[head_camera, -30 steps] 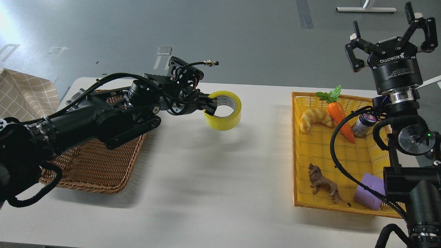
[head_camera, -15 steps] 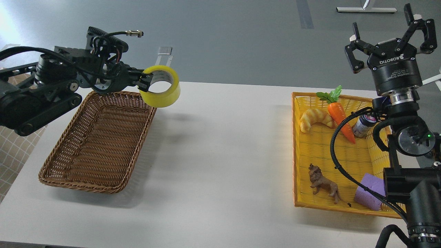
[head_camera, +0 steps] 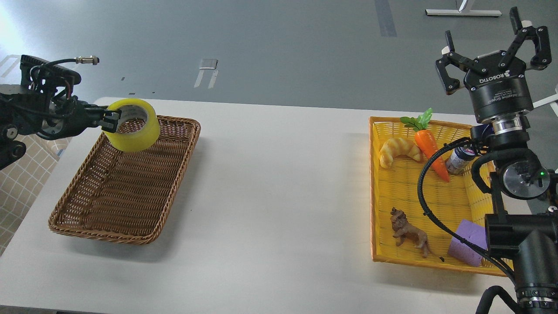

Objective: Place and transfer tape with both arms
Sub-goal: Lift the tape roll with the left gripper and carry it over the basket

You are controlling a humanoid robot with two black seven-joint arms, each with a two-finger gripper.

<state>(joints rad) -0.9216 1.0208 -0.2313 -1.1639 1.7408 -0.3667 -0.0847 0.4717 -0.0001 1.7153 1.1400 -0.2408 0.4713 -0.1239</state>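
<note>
The yellow tape roll point(head_camera: 134, 126) with a grey-white core hangs in the air over the far left part of the brown wicker basket point(head_camera: 126, 209). My left gripper point(head_camera: 110, 121) comes in from the left and is shut on the roll's left wall, one finger inside the core. My right gripper point(head_camera: 492, 48) is raised high at the far right, above the yellow basket, fingers spread open and empty.
A yellow basket point(head_camera: 392, 257) at the right holds a croissant point(head_camera: 399, 150), a carrot point(head_camera: 429, 146), a small jar point(head_camera: 458, 159), a toy lion point(head_camera: 409, 233) and a purple foam cube point(head_camera: 468, 242). A checked cloth point(head_camera: 17, 183) lies off the table's left edge.
My left arm has swung left with the tape, from the table's middle to over the brown basket, and drawn back toward the left edge. The right arm has barely moved.
</note>
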